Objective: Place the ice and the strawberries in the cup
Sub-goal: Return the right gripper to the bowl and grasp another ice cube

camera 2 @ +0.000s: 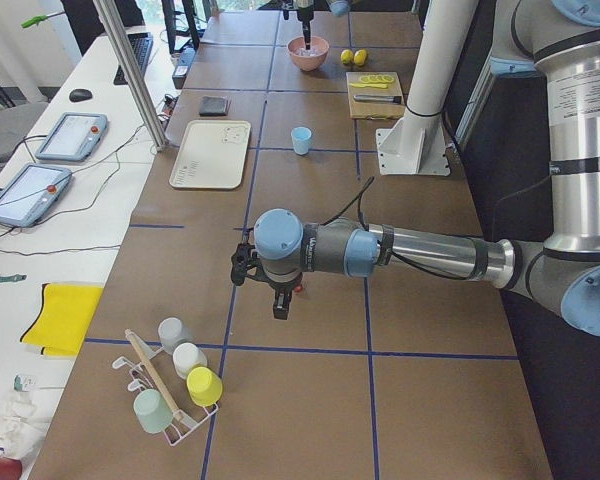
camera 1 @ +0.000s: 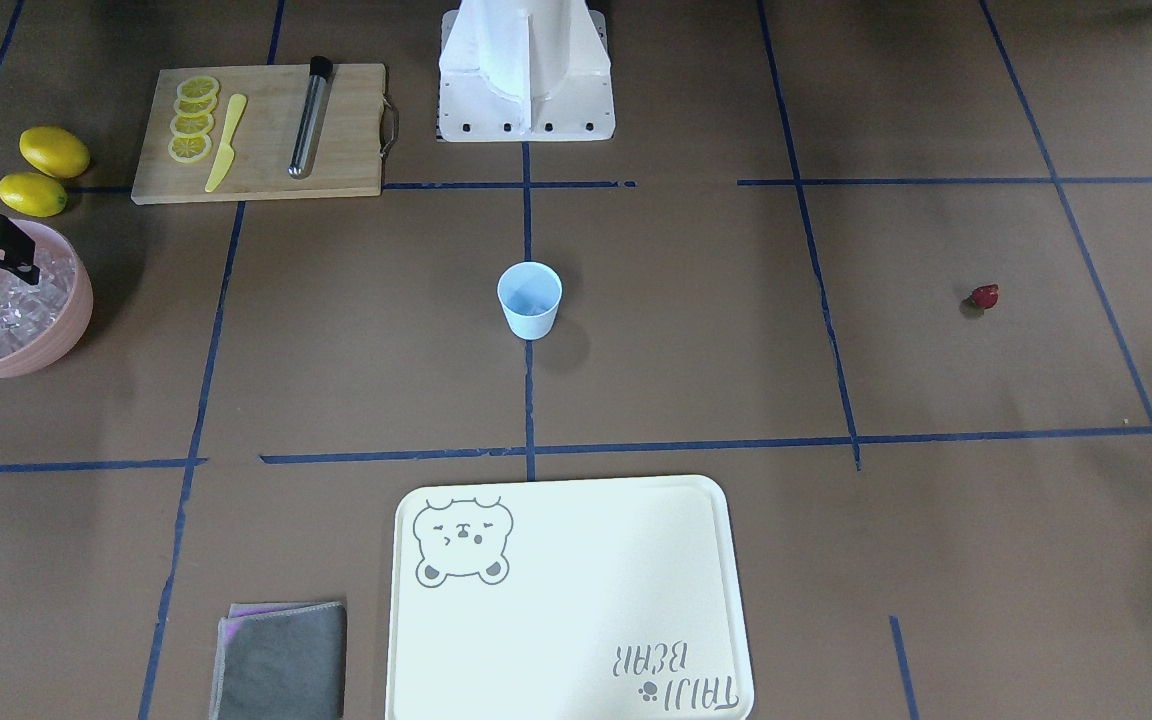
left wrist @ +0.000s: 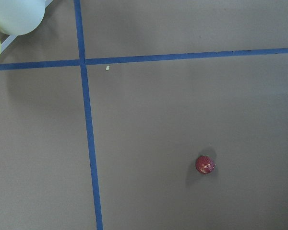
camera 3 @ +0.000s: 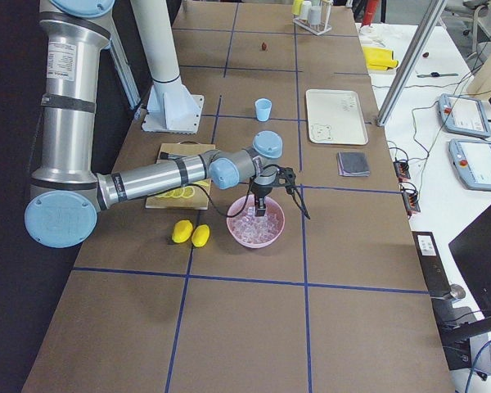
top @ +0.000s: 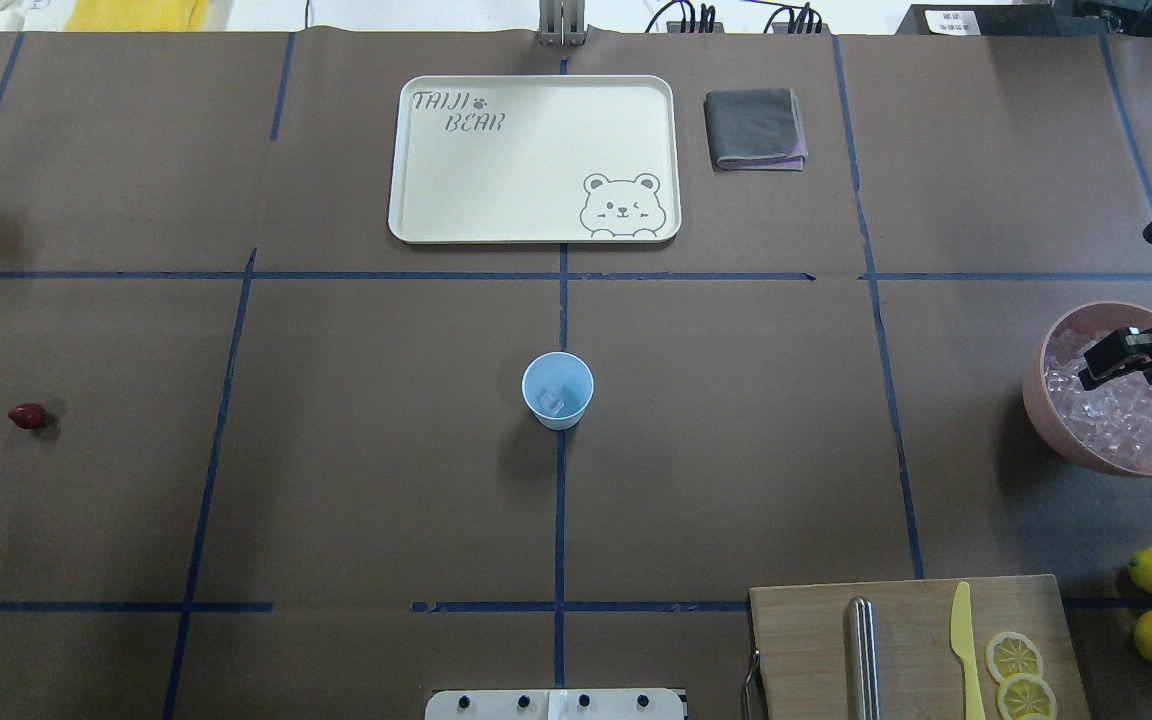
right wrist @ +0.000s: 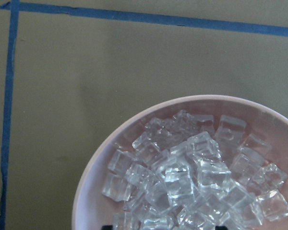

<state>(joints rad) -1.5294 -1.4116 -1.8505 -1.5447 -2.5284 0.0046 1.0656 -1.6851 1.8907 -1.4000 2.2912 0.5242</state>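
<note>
Ice step: R gripper point(top: 1096, 368), jaws open, over ice point(right wrist: 192, 177) in pink bowl point(top: 1044, 400) at tabletop's point(top: 736, 450) right edge. Next, likely pinch some for cup point(top: 557, 390). L gripper point(camera 2: 280, 305) over strawberry point(left wrist: 205, 164), jaws can't tell.

Glassy ice point(right wrist: 192, 177); smooth plastic cup point(top: 562, 417); wooden board point(camera 1: 346, 135).

Overhead and front views face oppositely, sharing the central cup point(camera 1: 529, 300).

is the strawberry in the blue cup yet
No, the strawberry lies on the table, far to one side of the cup.
</note>
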